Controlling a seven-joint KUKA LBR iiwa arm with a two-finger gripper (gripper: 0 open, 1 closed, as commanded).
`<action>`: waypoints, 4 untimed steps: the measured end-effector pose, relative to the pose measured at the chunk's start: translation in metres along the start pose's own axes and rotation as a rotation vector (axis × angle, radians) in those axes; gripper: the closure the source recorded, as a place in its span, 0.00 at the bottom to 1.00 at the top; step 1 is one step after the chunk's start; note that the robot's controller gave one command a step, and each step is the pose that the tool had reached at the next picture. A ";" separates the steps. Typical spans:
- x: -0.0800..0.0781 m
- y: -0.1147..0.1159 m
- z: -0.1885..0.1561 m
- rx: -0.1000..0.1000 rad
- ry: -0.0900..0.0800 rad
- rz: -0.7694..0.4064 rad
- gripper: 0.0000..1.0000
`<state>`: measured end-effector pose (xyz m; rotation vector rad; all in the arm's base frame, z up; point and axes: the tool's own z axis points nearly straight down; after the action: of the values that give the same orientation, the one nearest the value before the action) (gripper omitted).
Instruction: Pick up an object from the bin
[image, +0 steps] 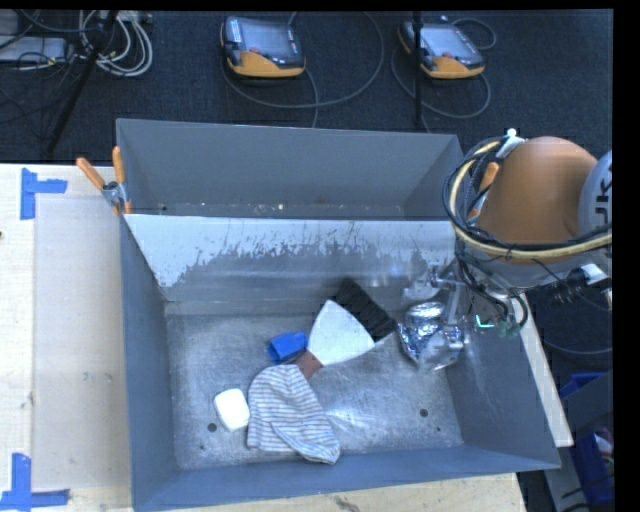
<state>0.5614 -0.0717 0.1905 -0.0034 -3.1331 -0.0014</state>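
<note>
My gripper (432, 336) hangs low over the right side of the bin floor, close to the right wall. Just to its left lies a black oblong thing (364, 308), slanting toward the back. A white wedge-shaped blade (338, 335) with a short brown handle lies against that black thing. Whether anything sits in the gripper is hidden by its own shiny body.
A small blue block (287, 346) lies left of the white blade. In front of it a grey striped cloth (291, 413) is bunched up, with a white rounded block (232, 408) to its left. The orange dome and cables of the wrist overhang the bin's right rim.
</note>
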 end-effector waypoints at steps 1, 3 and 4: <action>-0.002 0.000 -0.004 0.001 -0.007 -0.002 0.00; -0.022 0.039 0.105 0.003 -0.028 -0.006 0.00; -0.031 0.042 0.111 -0.001 -0.041 0.014 0.00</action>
<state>0.5911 -0.0293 0.0797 -0.0260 -3.1741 -0.0023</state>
